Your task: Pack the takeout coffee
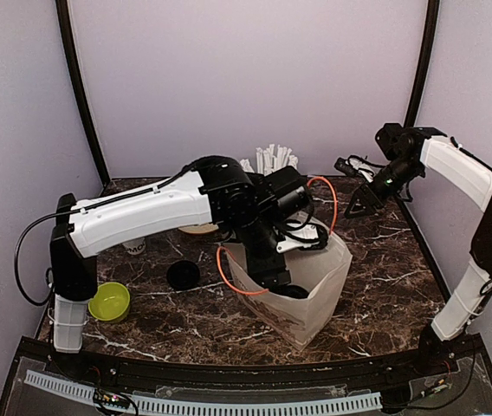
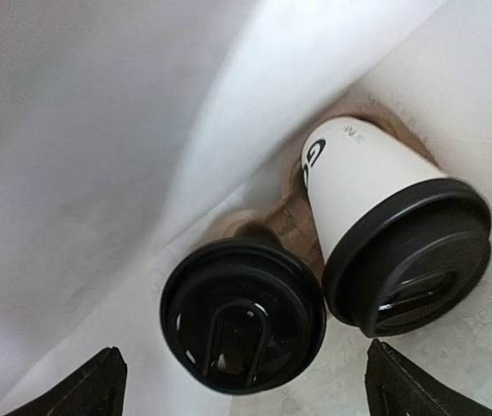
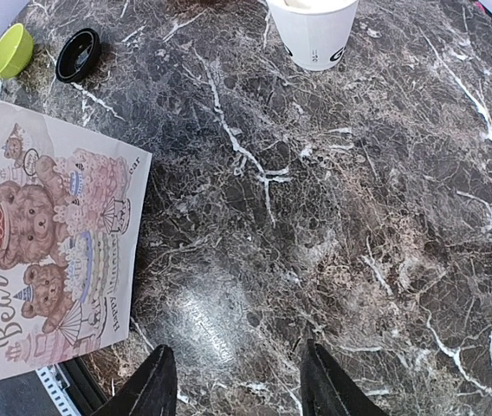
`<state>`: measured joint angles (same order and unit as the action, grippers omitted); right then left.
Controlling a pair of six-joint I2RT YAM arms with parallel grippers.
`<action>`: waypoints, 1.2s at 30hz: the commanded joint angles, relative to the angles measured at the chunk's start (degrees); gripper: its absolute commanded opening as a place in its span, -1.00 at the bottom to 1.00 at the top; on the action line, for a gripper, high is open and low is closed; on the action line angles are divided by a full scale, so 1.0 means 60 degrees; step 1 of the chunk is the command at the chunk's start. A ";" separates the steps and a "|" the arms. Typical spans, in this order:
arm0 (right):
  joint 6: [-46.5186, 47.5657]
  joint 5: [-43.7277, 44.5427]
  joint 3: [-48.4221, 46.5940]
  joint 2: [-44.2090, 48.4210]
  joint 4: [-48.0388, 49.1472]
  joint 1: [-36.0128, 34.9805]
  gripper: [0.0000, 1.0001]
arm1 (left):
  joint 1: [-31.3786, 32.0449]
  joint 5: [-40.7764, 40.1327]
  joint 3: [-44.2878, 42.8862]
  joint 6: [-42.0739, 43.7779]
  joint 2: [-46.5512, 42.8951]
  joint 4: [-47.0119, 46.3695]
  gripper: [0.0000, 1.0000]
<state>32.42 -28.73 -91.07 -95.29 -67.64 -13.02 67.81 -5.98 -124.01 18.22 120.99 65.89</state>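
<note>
white bag [image 1: 317,299] hides left gripper [image 2: 244,386] overhead

Left of the right hand [image 3: 237,351], the white bag [image 3: 55,243] is showing "Happy" and "Bear" in script, plus a cut-off word starting "Cre". Ahead of the left hand [image 2: 244,364], the tilted coffee cup [image 2: 367,182] is bearing a partial black "G"; its smaller print is proving too small to read.

The left arm [image 1: 142,212] and right arm [image 1: 458,173] have white shells and black joints. A black cable loops off the left, and the orange loops are the bag's handles.
</note>
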 commanded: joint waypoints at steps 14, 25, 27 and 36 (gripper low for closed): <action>-0.0181 -0.0526 -0.0596 0.0413 -0.0197 -0.0013 0.00 | 0.0106 -0.0584 -0.1228 0.0045 -0.1551 -0.0391 0.88; 0.0068 -0.3917 -0.1368 0.2112 -0.0716 -0.0108 0.20 | 0.0109 -0.0917 -0.1565 0.0666 -0.1853 -0.1461 0.82; 0.0214 -0.4253 -0.1304 0.2305 -0.0755 -0.0314 0.22 | 0.0109 -0.0796 -0.1561 0.0726 -0.1766 -0.1475 0.82; 0.1510 -0.4229 -0.1140 0.2426 -0.1962 -0.0845 0.21 | -0.0339 -0.1110 -0.1713 -0.0220 -0.0918 -0.1204 0.73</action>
<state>35.81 -51.11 -98.28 -80.34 -73.54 -17.80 67.77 -11.62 -132.33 21.17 113.73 58.78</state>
